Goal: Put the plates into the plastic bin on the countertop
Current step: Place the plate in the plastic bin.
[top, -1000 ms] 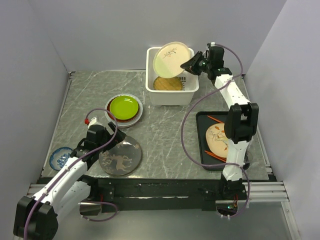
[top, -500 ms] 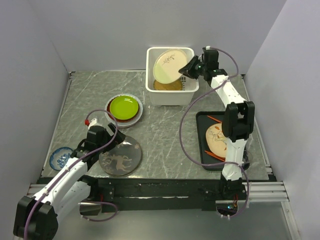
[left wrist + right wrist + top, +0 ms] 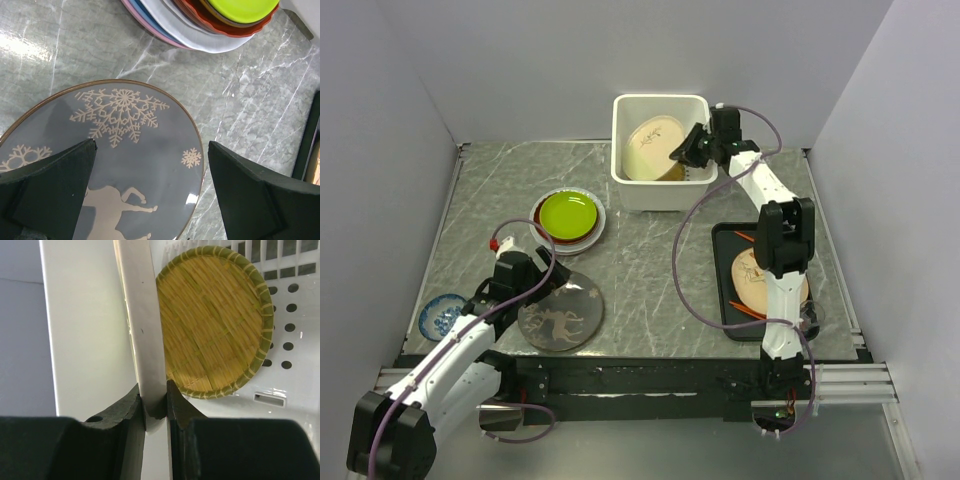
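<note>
One white bin (image 3: 660, 192), one black tray (image 3: 722, 300). Plates: two in the bin, a cream plate (image 3: 650, 148) and a woven plate (image 3: 215, 325). Then one grey snowflake plate (image 3: 560, 315), one small blue-patterned plate (image 3: 442, 316), one pale plate (image 3: 758, 280) on the tray, plus one stack (image 3: 568, 214) at least five deep.

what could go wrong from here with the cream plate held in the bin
1. The right hand pinches the cream plate only by its rim, with the plate tilted on edge. Released like this, it may drop hard onto the woven plate lying below.
2. The hand sits close to the plastic bin wall and could knock it when pulling out.
</note>
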`<control>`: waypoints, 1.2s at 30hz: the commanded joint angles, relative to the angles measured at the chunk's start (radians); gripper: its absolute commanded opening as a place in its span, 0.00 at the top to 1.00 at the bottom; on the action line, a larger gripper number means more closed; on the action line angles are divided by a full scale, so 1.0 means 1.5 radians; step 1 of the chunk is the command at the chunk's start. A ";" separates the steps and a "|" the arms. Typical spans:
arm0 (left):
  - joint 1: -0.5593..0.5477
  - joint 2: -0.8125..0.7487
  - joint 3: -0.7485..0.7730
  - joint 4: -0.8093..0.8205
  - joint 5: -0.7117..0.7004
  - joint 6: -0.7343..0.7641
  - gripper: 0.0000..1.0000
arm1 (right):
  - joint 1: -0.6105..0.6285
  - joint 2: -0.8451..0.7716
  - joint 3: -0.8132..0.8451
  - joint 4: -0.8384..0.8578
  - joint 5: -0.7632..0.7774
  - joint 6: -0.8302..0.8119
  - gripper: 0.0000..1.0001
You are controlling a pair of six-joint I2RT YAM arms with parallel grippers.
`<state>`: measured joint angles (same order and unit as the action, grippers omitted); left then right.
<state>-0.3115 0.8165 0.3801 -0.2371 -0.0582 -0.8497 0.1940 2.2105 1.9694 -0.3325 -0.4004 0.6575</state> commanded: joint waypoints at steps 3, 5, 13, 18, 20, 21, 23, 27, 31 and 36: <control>-0.002 0.009 0.016 0.016 -0.012 0.019 0.01 | 0.005 -0.006 0.088 0.039 -0.002 -0.008 0.98; -0.002 0.009 0.018 0.007 -0.017 0.018 0.01 | 0.006 -0.002 0.089 0.030 -0.003 -0.005 0.97; -0.002 0.000 0.023 -0.013 -0.037 0.021 0.01 | 0.004 0.033 0.112 0.003 -0.012 0.001 0.90; -0.002 0.002 0.024 -0.010 -0.037 0.021 0.01 | 0.006 0.041 0.110 -0.005 -0.018 0.000 0.84; -0.002 0.005 0.022 -0.008 -0.035 0.022 0.01 | 0.007 0.041 0.108 -0.010 -0.012 -0.006 0.78; -0.002 0.007 0.022 -0.008 -0.035 0.022 0.01 | 0.007 0.040 0.107 -0.017 -0.007 -0.008 0.73; -0.002 0.008 0.022 -0.007 -0.033 0.021 0.01 | 0.007 0.041 0.107 -0.024 -0.003 -0.016 0.68; -0.002 0.006 0.021 -0.005 -0.032 0.022 0.01 | 0.007 0.040 0.106 -0.042 0.012 -0.030 0.57; -0.002 0.001 0.018 -0.007 -0.031 0.020 0.01 | 0.007 0.040 0.109 -0.060 0.031 -0.045 0.52; -0.002 -0.004 0.017 -0.010 -0.030 0.021 0.01 | 0.007 0.047 0.137 -0.103 0.056 -0.061 0.44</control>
<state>-0.3115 0.8284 0.3801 -0.2596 -0.0956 -0.8322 0.1989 2.2982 2.0838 -0.4679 -0.3523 0.6018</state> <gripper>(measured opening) 0.994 0.536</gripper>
